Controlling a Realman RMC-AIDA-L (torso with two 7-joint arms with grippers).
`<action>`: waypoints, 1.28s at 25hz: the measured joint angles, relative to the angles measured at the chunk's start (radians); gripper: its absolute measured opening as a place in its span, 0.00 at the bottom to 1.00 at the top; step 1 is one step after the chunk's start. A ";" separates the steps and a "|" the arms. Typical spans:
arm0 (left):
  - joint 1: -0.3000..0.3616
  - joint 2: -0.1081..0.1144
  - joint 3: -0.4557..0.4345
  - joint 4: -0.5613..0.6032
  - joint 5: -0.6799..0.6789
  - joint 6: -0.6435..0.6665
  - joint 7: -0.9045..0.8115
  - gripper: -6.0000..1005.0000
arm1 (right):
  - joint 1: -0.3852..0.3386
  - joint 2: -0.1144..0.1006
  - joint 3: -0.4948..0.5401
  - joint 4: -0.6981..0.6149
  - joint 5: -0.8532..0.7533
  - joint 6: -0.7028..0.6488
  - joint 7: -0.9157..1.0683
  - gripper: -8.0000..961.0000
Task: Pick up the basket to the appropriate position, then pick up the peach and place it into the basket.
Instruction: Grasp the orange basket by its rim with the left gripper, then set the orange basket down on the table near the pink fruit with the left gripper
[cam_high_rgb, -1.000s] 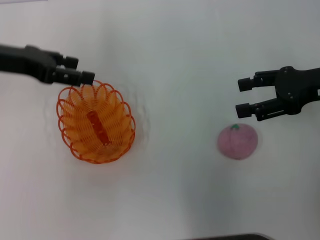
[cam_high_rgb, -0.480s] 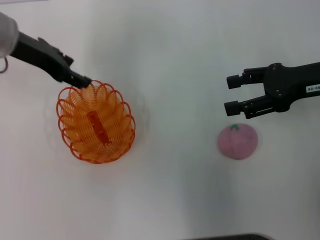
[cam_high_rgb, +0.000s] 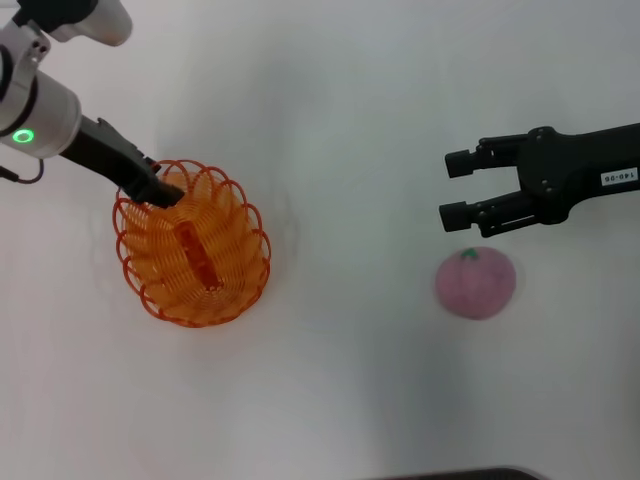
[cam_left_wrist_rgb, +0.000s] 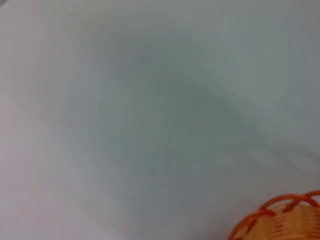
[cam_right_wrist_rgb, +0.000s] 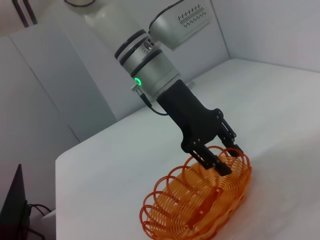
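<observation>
1. Two grippers are in play. In the head view our left gripper (cam_high_rgb: 163, 192) sits at the far-left rim of the orange wire basket (cam_high_rgb: 192, 245), at about 10 o'clock on the oval.
2. A second ago that gripper lay nearly level just outside the rim; now the arm is tipped steeply down and the fingertips have dipped to the scalloped loops.
3. In the right wrist view the left gripper (cam_right_wrist_rgb: 223, 159) has its fingers straddling the rim wire, one inside and one outside. They are closing but still well parted, and have not clamped the wire yet.
4. The basket has not moved on the white table (cam_high_rgb: 340, 380), so we judge the lift has not begun.
5. Our right gripper (cam_high_rgb: 455, 188) has drifted a little leftward and hovers spread open, holding nothing, at about 11 o'clock from the pink peach (cam_high_rgb: 475, 282), near it but apart.
6. The peach rests untouched on the table, well apart from the basket, at its 3 o'clock.
</observation>
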 joint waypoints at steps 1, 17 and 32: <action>0.002 -0.003 -0.001 0.005 0.000 -0.005 0.000 0.58 | 0.000 0.001 0.000 0.000 -0.001 0.001 0.000 0.96; -0.022 0.012 -0.122 0.024 -0.045 0.092 -0.081 0.13 | 0.001 0.002 -0.001 0.002 -0.001 0.009 0.000 0.96; 0.190 0.045 -0.499 0.071 -0.363 0.203 -0.347 0.07 | 0.008 0.003 -0.001 0.002 0.001 0.011 0.000 0.96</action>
